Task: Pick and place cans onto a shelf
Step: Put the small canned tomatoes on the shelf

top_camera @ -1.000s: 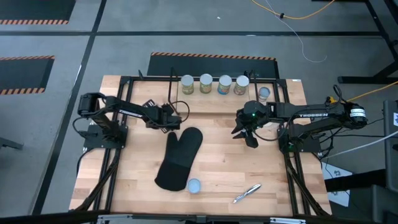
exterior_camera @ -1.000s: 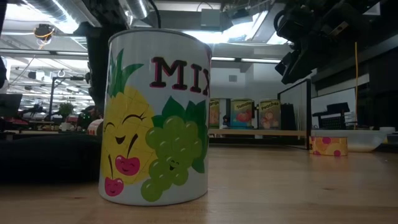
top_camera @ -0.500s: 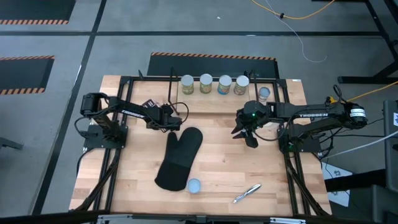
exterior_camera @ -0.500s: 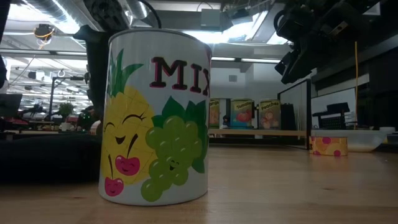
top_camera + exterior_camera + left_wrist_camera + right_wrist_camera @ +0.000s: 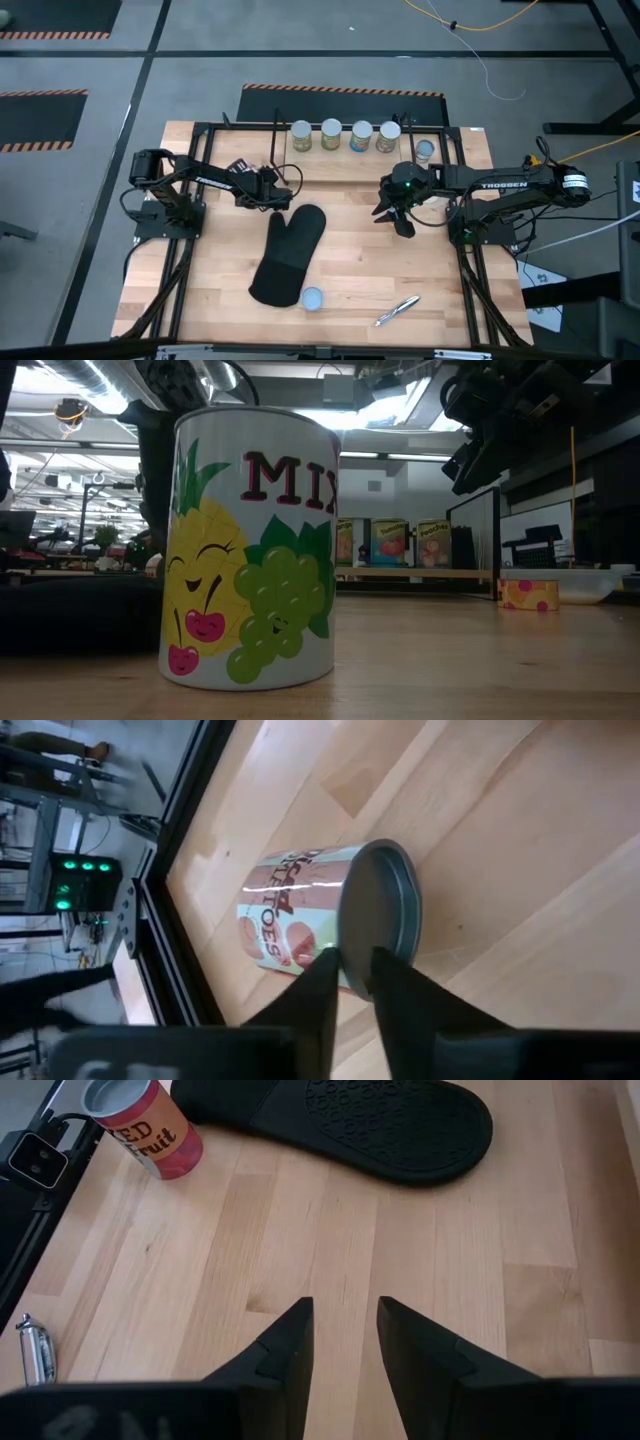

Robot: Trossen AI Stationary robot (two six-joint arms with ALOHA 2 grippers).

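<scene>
The left claw (image 5: 355,958) sits at the near rim of a can (image 5: 330,915), just by the fingertip end of the black oven mitt (image 5: 288,255); the can lies straight ahead of the claw, its round lid turned towards the claw and its body running away towards the table's black frame; whether the can stands or lies on its side I cannot settle, nor can I tell whether this claw has closed on it or merely frames it. The pink label reads "TOES", the rest being out of sight.

The right claw (image 5: 345,1315) hangs over bare table (image 5: 350,270) with a moderate gap and nothing between its tips; it waits near the shelf's right end.

Four cans stand in a row on the shelf (image 5: 345,152); a fifth can (image 5: 425,150) stands just beside its right end; a sixth can (image 5: 312,298), near the mitt's cuff end, is well apart from both claws. The low view shows it close: "MIX" above a pineapple, grapes and cherries; the right wrist view shows "ED" and "Fruit" on a red can, probably the same one. A silvery pen (image 5: 398,310) lies near the front edge.

In my judgement the left arm is nearer the can in hand, and the shelf lies up and to its right.
</scene>
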